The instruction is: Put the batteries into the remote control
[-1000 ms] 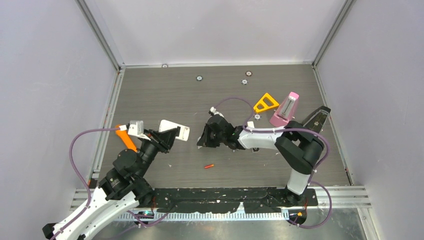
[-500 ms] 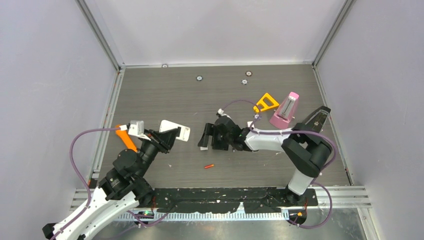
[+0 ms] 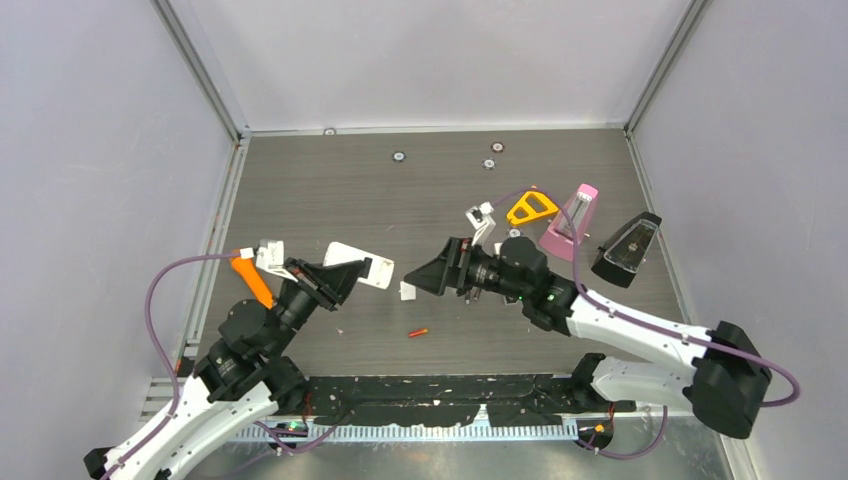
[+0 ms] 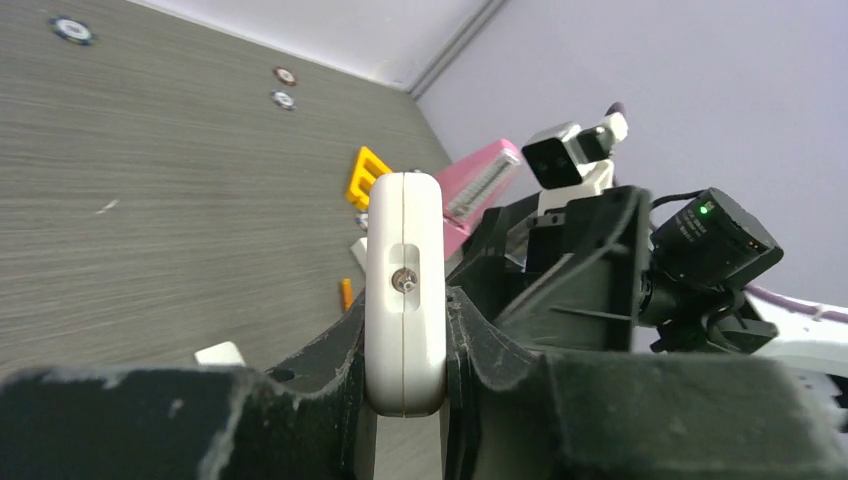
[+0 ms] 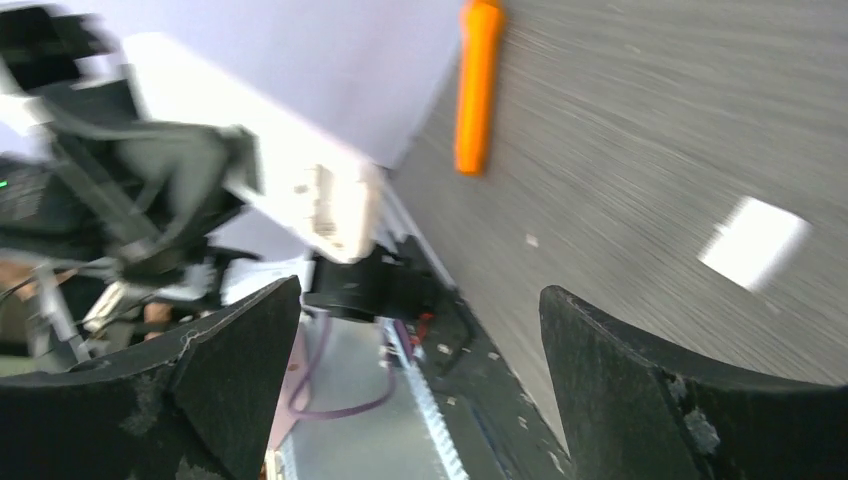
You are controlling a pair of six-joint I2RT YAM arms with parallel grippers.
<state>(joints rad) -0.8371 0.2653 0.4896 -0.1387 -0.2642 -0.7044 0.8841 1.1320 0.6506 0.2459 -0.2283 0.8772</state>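
Observation:
The white remote control (image 3: 362, 266) is clamped on edge in my left gripper (image 3: 337, 277), lifted off the table; in the left wrist view the remote control (image 4: 403, 290) fills the gap between both pads. One orange-red battery (image 3: 418, 332) lies on the table in front of the arms and also shows as a battery (image 4: 346, 294) past the remote. My right gripper (image 3: 441, 276) stands wide open just right of the remote, pointing at it, with nothing between its fingers. In the blurred right wrist view the remote control (image 5: 300, 190) is ahead of the right gripper (image 5: 420, 300).
A small white flat piece (image 3: 407, 291) lies on the table under the right gripper's tip. A big orange stick (image 3: 250, 280) lies at the left. A yellow triangle (image 3: 531, 207), a pink wedge (image 3: 570, 220) and a black wedge (image 3: 627, 250) stand at the right.
My right gripper has gone from shut to wide open, and its arm has lifted it well above the table. A small white piece now lies below it. The left arm barely moved.

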